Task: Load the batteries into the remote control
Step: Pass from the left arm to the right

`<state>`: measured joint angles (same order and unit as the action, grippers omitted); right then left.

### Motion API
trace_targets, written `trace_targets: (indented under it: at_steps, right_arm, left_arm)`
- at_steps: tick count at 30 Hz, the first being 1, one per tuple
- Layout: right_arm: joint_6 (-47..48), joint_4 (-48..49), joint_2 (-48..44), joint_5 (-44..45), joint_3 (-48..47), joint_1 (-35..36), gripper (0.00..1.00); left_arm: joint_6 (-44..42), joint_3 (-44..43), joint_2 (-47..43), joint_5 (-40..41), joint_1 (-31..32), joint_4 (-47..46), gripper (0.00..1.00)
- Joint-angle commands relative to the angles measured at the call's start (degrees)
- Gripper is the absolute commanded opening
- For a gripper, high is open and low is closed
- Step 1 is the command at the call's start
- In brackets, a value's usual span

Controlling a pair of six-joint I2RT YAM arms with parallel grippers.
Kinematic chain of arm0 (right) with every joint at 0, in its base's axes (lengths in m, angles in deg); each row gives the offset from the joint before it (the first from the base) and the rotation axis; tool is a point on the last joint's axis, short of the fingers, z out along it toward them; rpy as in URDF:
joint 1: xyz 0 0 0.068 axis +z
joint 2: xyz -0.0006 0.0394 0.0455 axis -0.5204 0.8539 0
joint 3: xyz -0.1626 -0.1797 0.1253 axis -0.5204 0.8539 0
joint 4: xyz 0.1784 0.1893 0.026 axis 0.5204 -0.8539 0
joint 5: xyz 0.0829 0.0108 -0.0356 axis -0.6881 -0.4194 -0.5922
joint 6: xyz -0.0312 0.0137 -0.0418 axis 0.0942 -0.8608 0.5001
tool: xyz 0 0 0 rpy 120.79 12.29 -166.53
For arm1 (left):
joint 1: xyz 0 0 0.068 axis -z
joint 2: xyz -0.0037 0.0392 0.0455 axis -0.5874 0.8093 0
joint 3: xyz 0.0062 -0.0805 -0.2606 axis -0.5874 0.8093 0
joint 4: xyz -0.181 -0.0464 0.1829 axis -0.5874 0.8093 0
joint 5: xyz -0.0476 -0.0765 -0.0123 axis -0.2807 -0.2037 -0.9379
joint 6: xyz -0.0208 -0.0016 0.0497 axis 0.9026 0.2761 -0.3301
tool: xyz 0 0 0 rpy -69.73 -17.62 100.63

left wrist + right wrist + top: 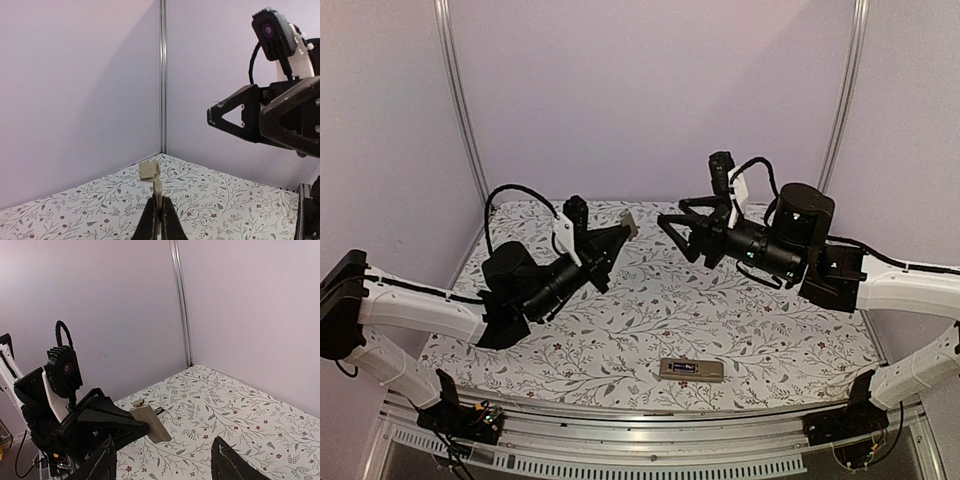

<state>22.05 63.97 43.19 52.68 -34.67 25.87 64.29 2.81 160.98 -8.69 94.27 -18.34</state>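
The left end effector (620, 233) is fully closed on a thin beige piece (629, 225), perhaps the battery cover, which sticks out beyond its fingertips, high over the counter (760, 330). Only one end of the piece is pinched, so I think it could twist or drop if the other arm takes it badly. The remote control (690, 369) lies flat on the counter, well below and between both end effectors: a small tan body with a dark opening. I cannot make out the batteries. The right end effector (675, 232) is wide open and empty, facing the piece from just beside it.
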Motion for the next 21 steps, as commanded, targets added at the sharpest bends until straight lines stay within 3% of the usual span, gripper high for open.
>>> trace_targets:
  at_steps: [1, 6, 12, 21]
  right_arm:
    - [-1.96, 1.19, 4.98, 5.10, -2.46, 0.91, 0.63]
    - [13.85, 0.63, 8.11, 5.57, -0.97, 1.37, 0.65]
    - [21.15, 5.16, 13.79, 5.83, -5.94, 1.85, 0.67]
    - [24.45, 8.53, 20.80, 2.44, -10.80, 1.84, 0.66]
  left_arm:
    - [10.37, -0.08, 0.30, 1.07, -2.42, -4.15, 0.00]
    - [27.70, 1.92, -0.63, -6.24, -8.42, -6.70, 0.00]
    - [31.94, 2.15, 1.76, -8.36, -9.01, -10.46, 0.00]
    - [34.01, 2.01, 2.87, -11.07, -9.70, -11.26, 0.00]
